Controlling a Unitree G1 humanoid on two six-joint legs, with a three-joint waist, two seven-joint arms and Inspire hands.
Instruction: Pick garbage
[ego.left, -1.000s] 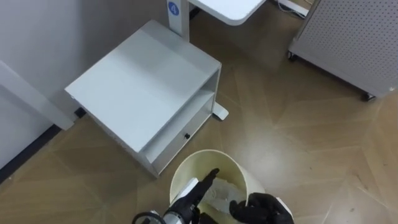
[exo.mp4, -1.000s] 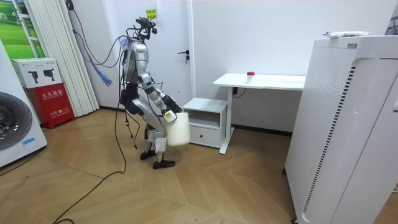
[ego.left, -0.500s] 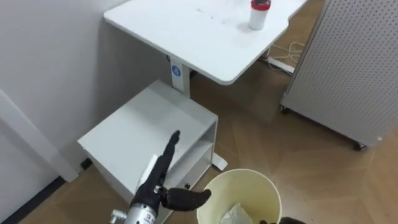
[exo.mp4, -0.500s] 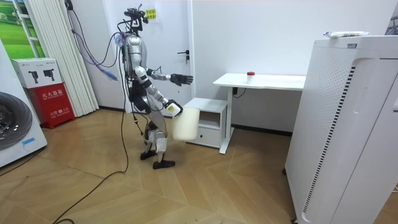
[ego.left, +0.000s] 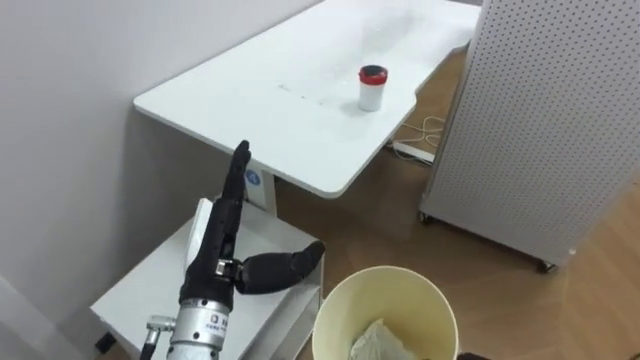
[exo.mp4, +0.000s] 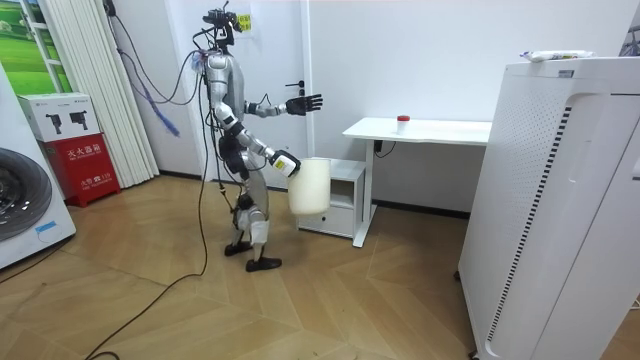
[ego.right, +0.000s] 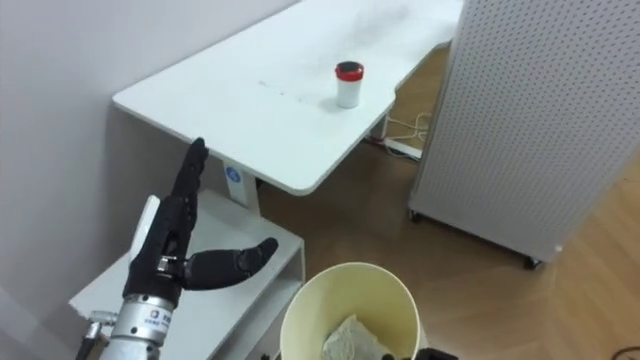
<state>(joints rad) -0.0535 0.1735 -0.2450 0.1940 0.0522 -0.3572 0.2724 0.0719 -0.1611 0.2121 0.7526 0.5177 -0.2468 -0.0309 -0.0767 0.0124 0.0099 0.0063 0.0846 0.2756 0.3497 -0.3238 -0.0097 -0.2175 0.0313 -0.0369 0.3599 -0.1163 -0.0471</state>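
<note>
A cream waste bin (ego.left: 388, 271) hangs off the floor in front of me, with crumpled white paper (ego.left: 381, 342) lying inside. In the room view my right hand (exo.mp4: 283, 165) grips the bin (exo.mp4: 308, 187) at its upper edge. My left hand (ego.left: 218, 255) is raised ahead of me, fingers straight and thumb spread, holding nothing. It points toward a white desk (ego.left: 290, 100). On that desk stands a small white container with a red lid (ego.left: 372, 88), well beyond the fingertips.
A low white cabinet (ego.left: 140, 305) sits under the desk's near end, just below my left hand. A tall white perforated unit (ego.left: 545, 120) on casters stands right of the desk. A wall runs along the left, and wood floor (ego.left: 500, 300) lies between the bin and the unit.
I have straightened up from a bend. The left arm rose from the bin to chest height with its hand spread. The bin swung up and forward, and the view lifted from cabinet to desk.
</note>
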